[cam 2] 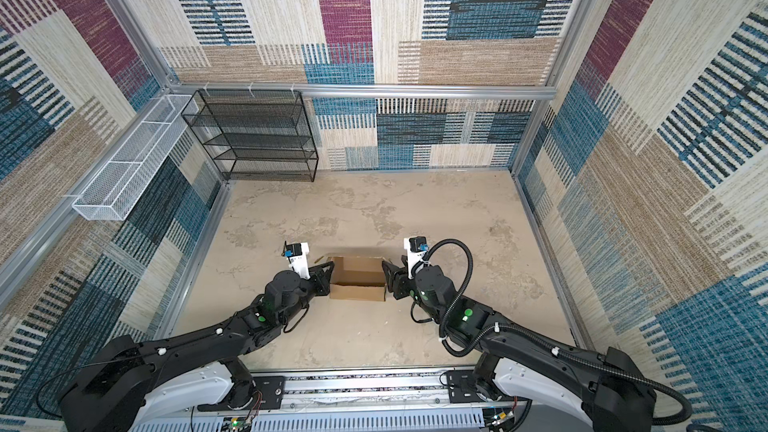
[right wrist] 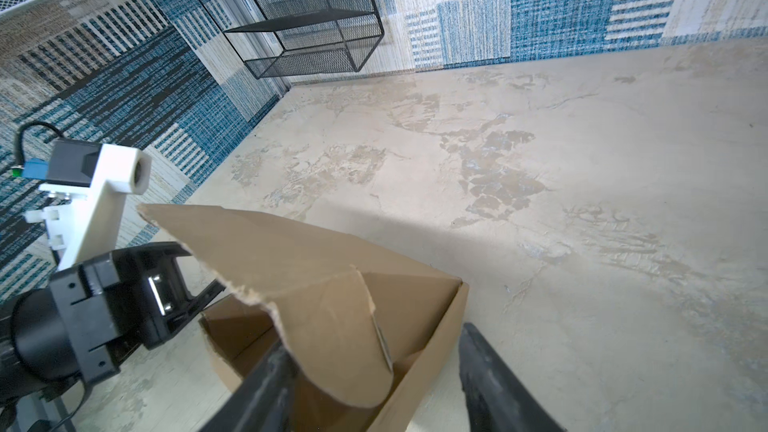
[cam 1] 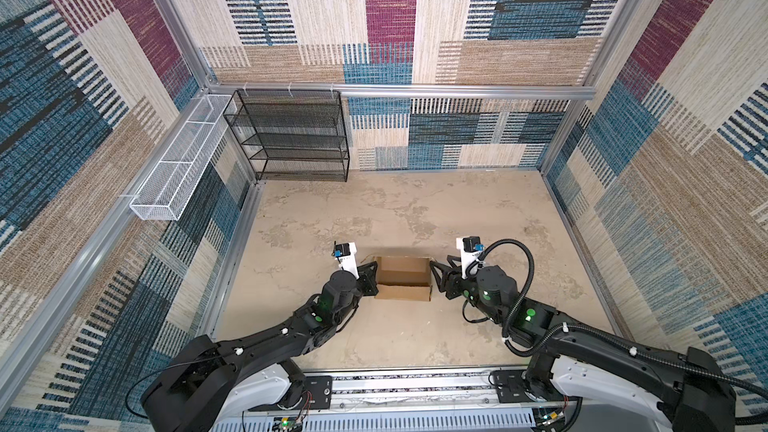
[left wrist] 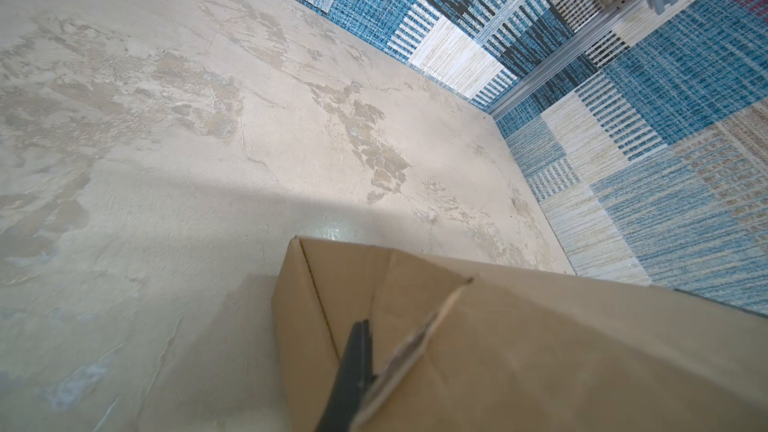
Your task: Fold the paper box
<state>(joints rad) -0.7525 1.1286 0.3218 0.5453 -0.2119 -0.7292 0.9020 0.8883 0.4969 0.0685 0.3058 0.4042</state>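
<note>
The paper box (cam 1: 403,292) (cam 2: 357,292) is a brown cardboard mailer, partly formed, open side up, on the beige floor between my arms in both top views. My left gripper (cam 1: 374,280) (cam 2: 328,278) is at its left end. In the left wrist view one dark finger (left wrist: 353,367) lies tight against a corrugated flap edge of the box (left wrist: 540,347); the other finger is hidden behind the cardboard. My right gripper (cam 1: 434,274) (right wrist: 376,340) stands open astride the box's right end wall, where a curved flap (right wrist: 299,259) leans inward.
A black mesh shelf rack (cam 1: 291,135) (right wrist: 307,14) stands in the far left corner. A white wire basket (cam 1: 178,160) hangs along the left wall. Patterned carpet walls on aluminium rails enclose the floor. The left arm's white camera mount (right wrist: 95,184) shows in the right wrist view.
</note>
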